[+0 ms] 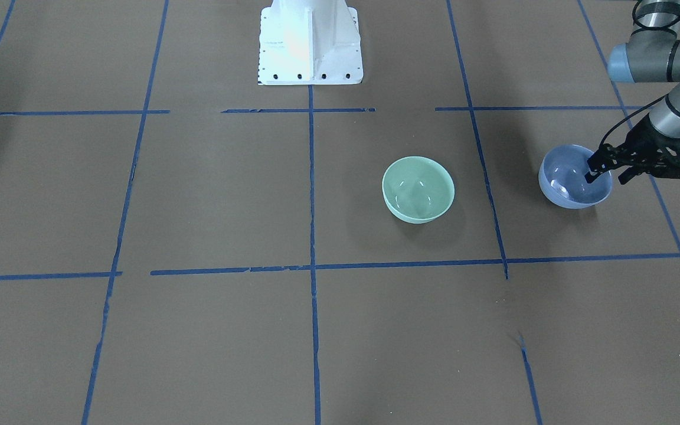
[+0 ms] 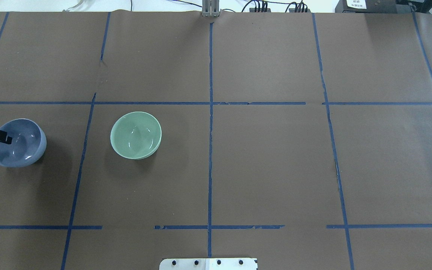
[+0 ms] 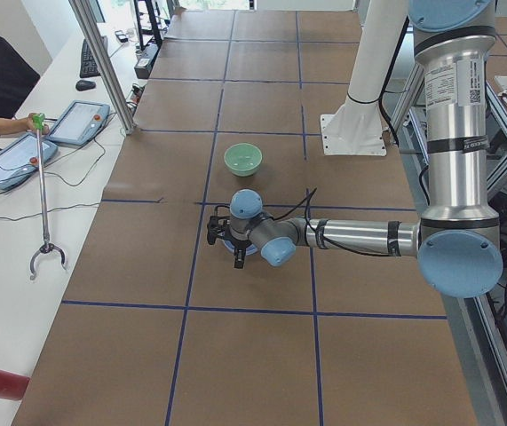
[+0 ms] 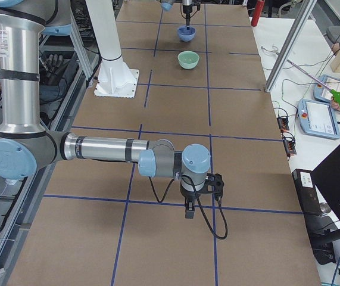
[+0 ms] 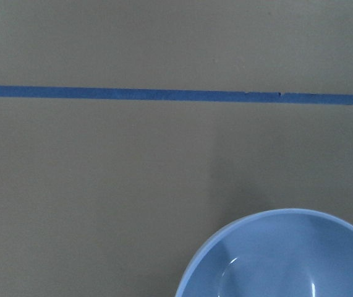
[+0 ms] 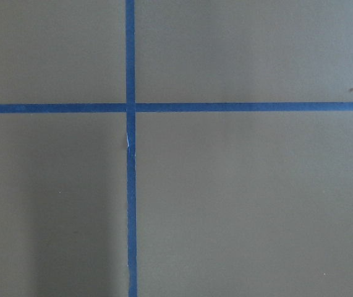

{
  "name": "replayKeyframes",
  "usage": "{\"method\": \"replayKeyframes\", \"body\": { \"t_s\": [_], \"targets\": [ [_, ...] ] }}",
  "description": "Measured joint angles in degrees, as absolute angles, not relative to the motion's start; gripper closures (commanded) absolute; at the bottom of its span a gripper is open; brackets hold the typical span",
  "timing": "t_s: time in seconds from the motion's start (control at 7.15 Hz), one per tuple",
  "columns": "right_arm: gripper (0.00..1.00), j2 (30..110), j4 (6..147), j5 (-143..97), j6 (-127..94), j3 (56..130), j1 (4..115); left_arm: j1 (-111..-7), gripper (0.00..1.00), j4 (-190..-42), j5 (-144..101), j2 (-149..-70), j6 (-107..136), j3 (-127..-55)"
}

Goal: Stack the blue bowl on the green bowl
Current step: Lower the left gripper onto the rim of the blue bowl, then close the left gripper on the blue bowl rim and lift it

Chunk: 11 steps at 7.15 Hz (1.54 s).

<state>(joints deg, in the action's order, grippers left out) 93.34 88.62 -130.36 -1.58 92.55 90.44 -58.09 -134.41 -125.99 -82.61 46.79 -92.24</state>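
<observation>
The blue bowl (image 1: 565, 177) sits upright on the tabletop (image 1: 198, 195) at the right edge of the front-facing frame. The green bowl (image 1: 418, 189) stands to its left, near the centre, with one tape line (image 1: 484, 177) between them. They are well apart, so the stacking is not yet done.

My left arm (image 1: 679, 100) comes in from the upper right. The left jaws stand astride the right rim of the blue bowl: one finger (image 1: 598, 167) reaches inside and the other (image 1: 628, 175) hangs outside the wall. The gap looks much wider than the thin wall, so I judge the jaws open, with nothing held yet. This placing is sensible, I think, because the deep round body is too wide to take around, and the rim is the place to pinch.

The right arm (image 4: 98, 149) shows only in the right side view, high over the tabletop at lower centre and far from both bowls, probably kept out of the way. Its jaws stand open.

Next I expect to close on the wall, lift, and carry the bowl left. The glossy plastic may tilt in such a one-sided grip.
</observation>
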Motion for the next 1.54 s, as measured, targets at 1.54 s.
{"method": "replayKeyframes", "body": {
  "t_s": [1.54],
  "targets": [
    [0.0,93.34,88.62,-130.41,-1.58,92.55,90.44,-69.27,1.0,-117.81,-135.82,-76.02,35.33,-113.29]
  ]
}}
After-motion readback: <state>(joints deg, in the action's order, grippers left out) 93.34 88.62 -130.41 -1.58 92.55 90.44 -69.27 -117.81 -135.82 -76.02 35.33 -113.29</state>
